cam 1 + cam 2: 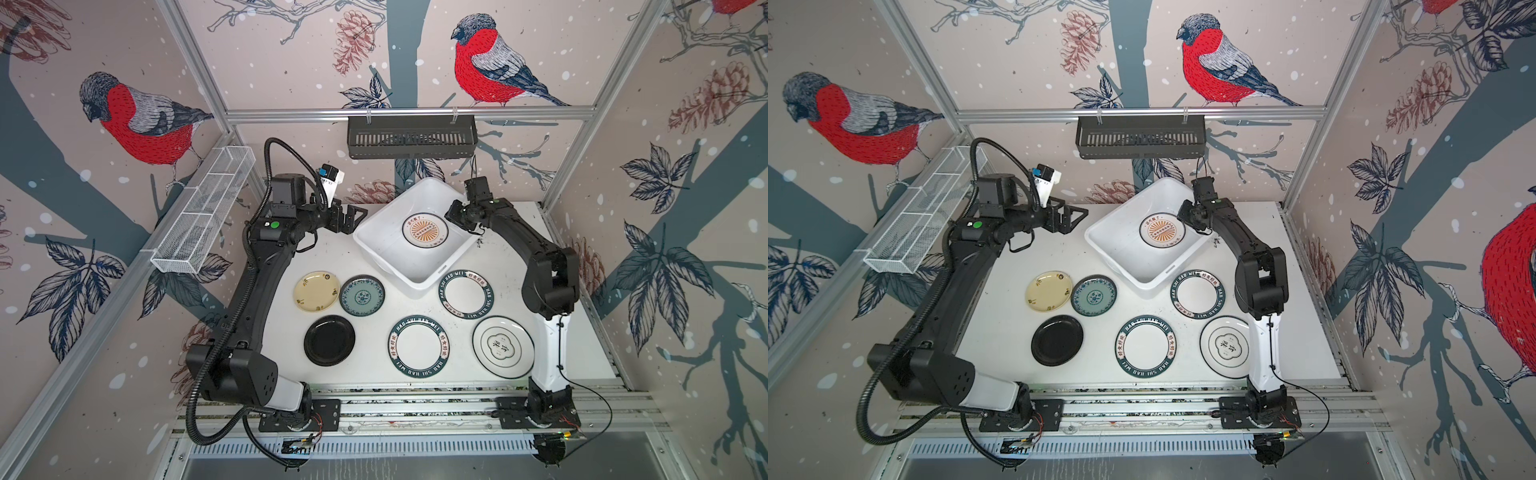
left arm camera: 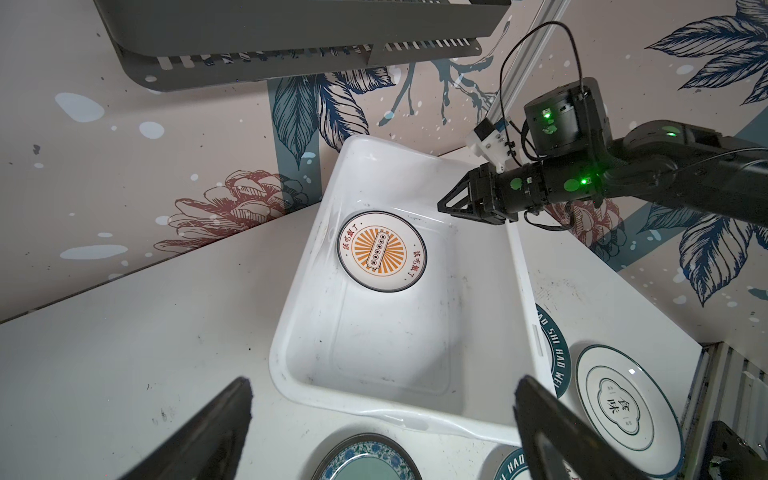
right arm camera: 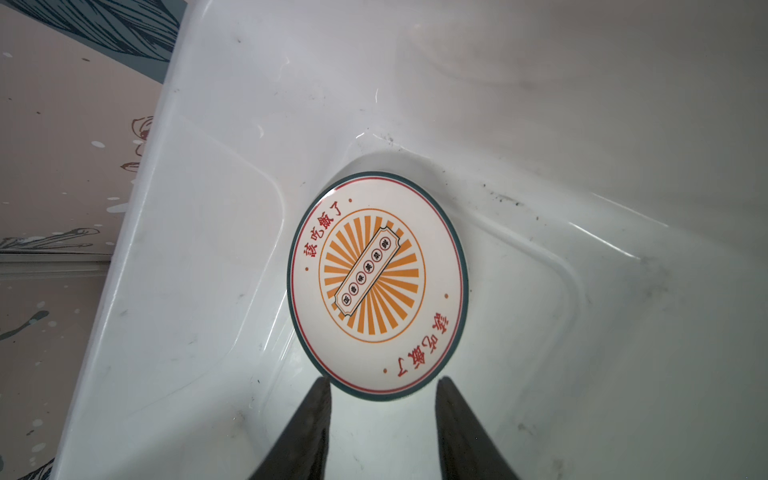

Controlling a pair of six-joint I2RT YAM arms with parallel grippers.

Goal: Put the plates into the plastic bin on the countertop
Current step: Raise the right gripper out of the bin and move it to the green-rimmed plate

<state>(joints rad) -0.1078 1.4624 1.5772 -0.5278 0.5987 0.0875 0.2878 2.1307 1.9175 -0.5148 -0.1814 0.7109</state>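
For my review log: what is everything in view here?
Rectangular plastic bin: one, white, countertop rear.
Round sunburst plate: one, white, inside bin.
Round pale plate: one, cream-yellow, left.
Round patterned plate: one, teal, adjacent.
Round plain plate: one, black, front left.
Round letter-rimmed plates: two, white, beside bin, front centre.
Round emblem plate: one, white, front right.
Slotted rack: one, black, rear rail.
Wire mesh tray: one, white, left wall.
Left end effector: black, open, beside bin.
Right end effector: black, open, above bin.

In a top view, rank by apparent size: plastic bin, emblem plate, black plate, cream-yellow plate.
1. plastic bin
2. emblem plate
3. black plate
4. cream-yellow plate, only slightly smaller than the black one; close call.
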